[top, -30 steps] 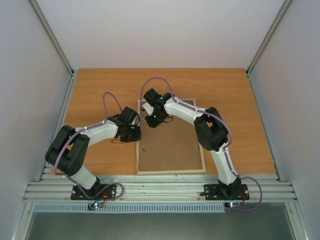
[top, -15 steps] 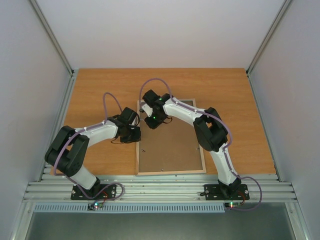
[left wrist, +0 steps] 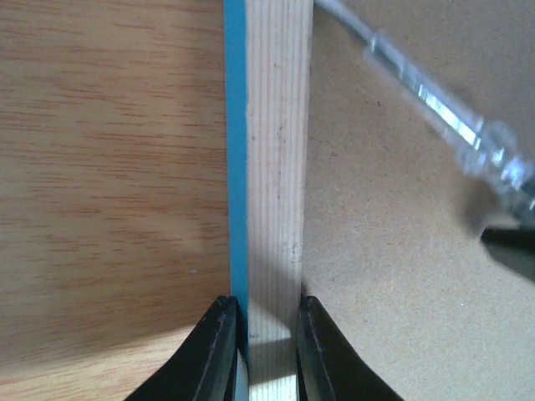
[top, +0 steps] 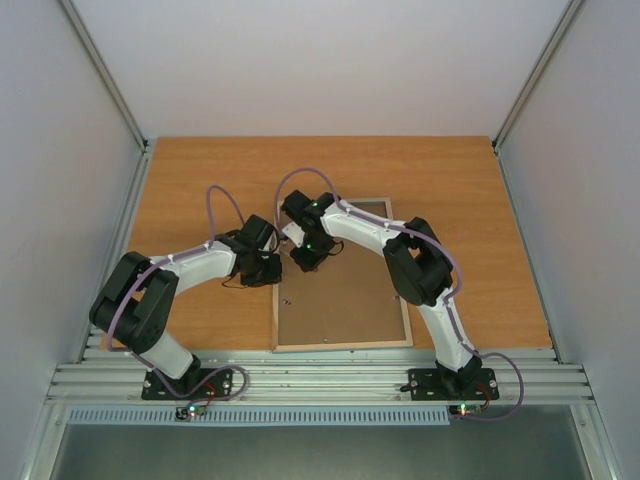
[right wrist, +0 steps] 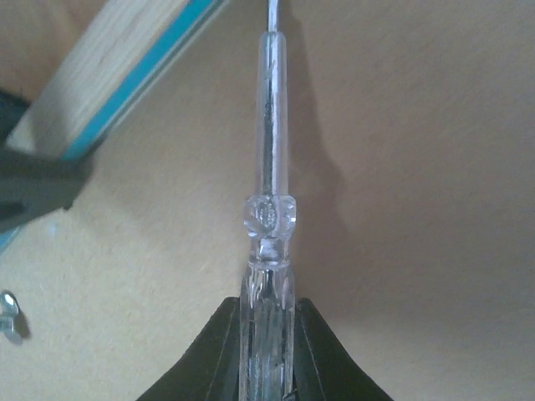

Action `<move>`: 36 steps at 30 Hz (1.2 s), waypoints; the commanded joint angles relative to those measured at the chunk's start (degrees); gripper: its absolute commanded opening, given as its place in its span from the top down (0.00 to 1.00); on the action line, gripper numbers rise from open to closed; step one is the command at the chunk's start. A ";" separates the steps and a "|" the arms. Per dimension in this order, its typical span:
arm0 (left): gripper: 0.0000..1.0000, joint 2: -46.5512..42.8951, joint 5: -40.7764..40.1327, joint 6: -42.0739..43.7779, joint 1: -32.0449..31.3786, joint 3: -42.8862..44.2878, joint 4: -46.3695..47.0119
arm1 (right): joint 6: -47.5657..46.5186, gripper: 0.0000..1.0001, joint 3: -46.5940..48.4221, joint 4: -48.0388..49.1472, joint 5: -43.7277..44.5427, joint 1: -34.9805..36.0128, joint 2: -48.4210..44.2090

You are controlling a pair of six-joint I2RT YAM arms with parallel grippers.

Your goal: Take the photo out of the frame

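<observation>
- While the frame [top: 340, 344] lies face down on the table [top: 200, 180], its pale wooden back and the brown backing board [top: 345, 300] are turned up. The photo is hidden from me, and I judge it is under this board, inside the frame.
- My left gripper [left wrist: 267, 355] is clenched on the left rail of the frame, with one finger on the blue outer side and the other on the inner side against the board. This grip pins the frame in place.
- A little farther in, my right gripper [right wrist: 267, 351] is closed around the clear handle of a screwdriver [right wrist: 267, 209], above the board.
- The metal shaft points toward the seam between the left rail and the board. The tip runs out of both wrist views, so I cannot tell if it touches anything.
- A small metal piece [right wrist: 8, 313] sits on the board near that rail. Whether it is a tab or a screw I cannot tell.
- I judge that the step in hand is loosening the backing board. The task looks early, because the board is not yet lifted.
- The next move calls for bringing the tip into the seam or under a fastener and levering gently, while the left grip is firm. Too much force could dent the board or crease the print below.
</observation>
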 commanded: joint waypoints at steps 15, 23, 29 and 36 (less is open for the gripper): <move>0.89 -0.46 -0.07 -1.93 -0.21 -2.23 4.77 | -0.97 0.99 -7.75 -2.69 -2.81 3.02 -8.14; 0.95 -3.38 -2.43 -6.10 0.52 -4.78 5.95 | 4.10 0.99 -19.33 6.63 -2.63 0.43 -19.83; 0.99 -6.52 -6.02 -11.09 2.23 -7.19 5.40 | 7.39 0.99 -27.08 12.53 -2.15 -1.96 -27.15; 0.99 -12.49 -11.09 -19.66 3.66 -10.57 3.68 | 8.82 0.99 -34.33 16.52 -1.96 -4.45 -33.88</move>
